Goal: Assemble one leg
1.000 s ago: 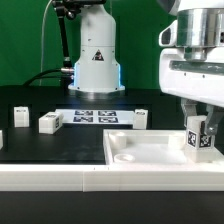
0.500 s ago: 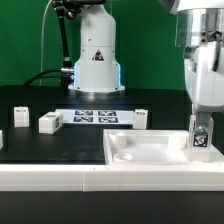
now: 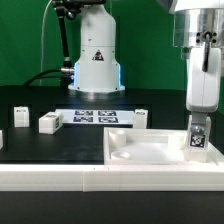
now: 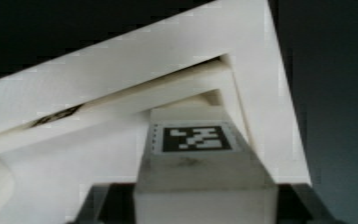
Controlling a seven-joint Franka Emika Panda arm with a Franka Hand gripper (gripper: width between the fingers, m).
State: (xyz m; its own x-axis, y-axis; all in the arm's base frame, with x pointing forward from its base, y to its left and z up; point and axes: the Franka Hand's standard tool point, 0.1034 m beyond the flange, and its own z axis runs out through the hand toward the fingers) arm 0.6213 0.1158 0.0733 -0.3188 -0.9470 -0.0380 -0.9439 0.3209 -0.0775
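Gripping leg (image 3: 197,140) upright between closed fingers, end effector (image 3: 199,128) at panel (image 3: 150,152) corner.

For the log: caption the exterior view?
Hand holds a leg upright at the panel's corner.

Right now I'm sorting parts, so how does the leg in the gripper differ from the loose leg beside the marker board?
The held leg stands upright at a corner of the white panel, clamped by the gripper; the loose leg lies flat on the black table, untouched. The held leg's tag faces the exterior camera; no tag is readable on the loose leg. Both are small white blocks.
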